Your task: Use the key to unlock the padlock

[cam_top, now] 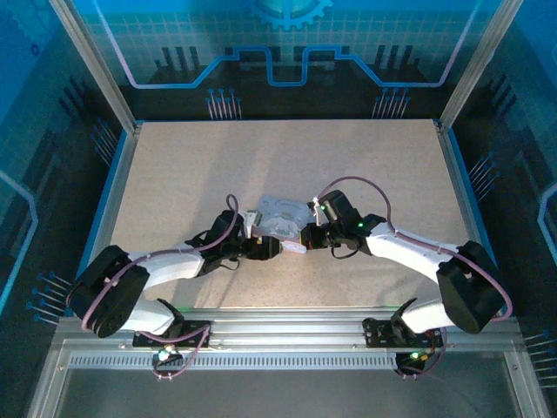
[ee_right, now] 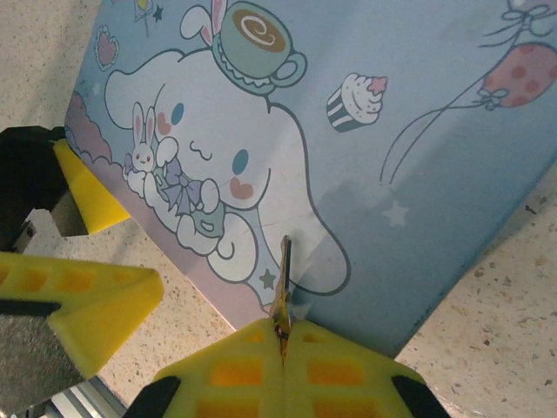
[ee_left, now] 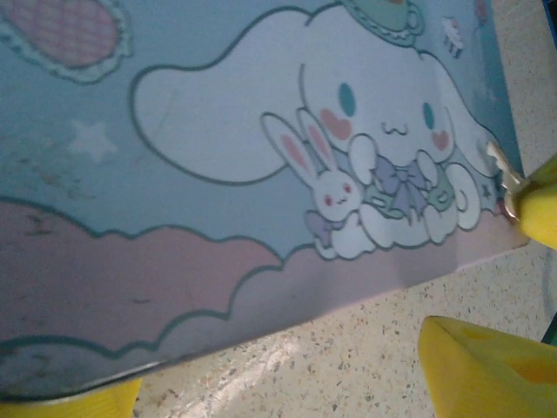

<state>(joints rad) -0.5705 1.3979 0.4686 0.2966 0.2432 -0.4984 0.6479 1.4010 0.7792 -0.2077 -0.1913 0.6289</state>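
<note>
Holding the key (ee_right: pixel 284 272): right gripper (ee_right: pixel 283 335); we see its yellow fingers pressed together on the key's head, with the thin blade sticking out ahead.
Key position: the blade crosses the box's near edge and lies over the lid; we cannot tell whether it touches.
Box (ee_right: pixel 418 104): lies flat at mid-table with the printed lid up. Its near edge faces both grippers.
Left gripper (ee_left: pixel 278 374): jaws spread wide and holding nothing. One finger is tucked at the box's near edge; the other stands apart from it over bare table.
Gap between grippers: tight. From the left wrist we see the right gripper's fingers and the key just beside the box's corner.
Table (cam_top: pixel 174 174): bare on the left, right and far sides of the box, so there is wide room there.
Table edges: blue rim along both sides, metal rail at the near edge by the arm bases.
</note>
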